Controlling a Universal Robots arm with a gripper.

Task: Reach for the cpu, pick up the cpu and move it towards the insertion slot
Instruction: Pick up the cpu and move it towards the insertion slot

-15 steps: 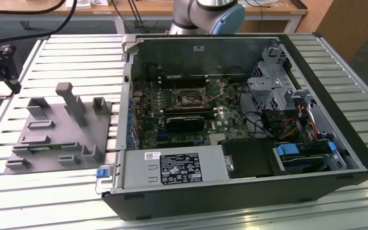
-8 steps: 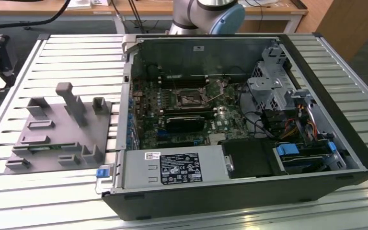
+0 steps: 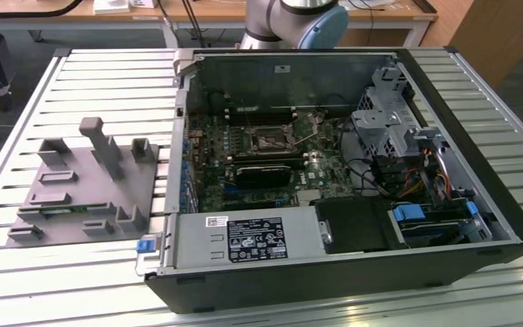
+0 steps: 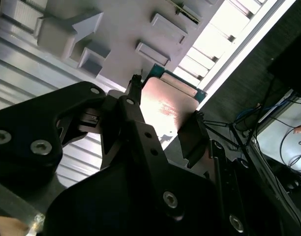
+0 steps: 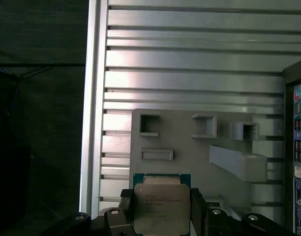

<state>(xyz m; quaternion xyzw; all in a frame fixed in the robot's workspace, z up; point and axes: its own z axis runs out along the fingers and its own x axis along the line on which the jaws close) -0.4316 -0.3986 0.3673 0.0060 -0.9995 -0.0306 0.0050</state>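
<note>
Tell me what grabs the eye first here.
The shiny cpu sits clamped in the tool over the grey tray in both wrist views. The open computer case lies toward the exterior view's right, the insertion slot in its green board.

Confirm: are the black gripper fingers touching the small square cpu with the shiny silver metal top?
Touching. In the first wrist view the gripper has its fingers flush against opposite edges of the cpu, with no gap showing.
</note>
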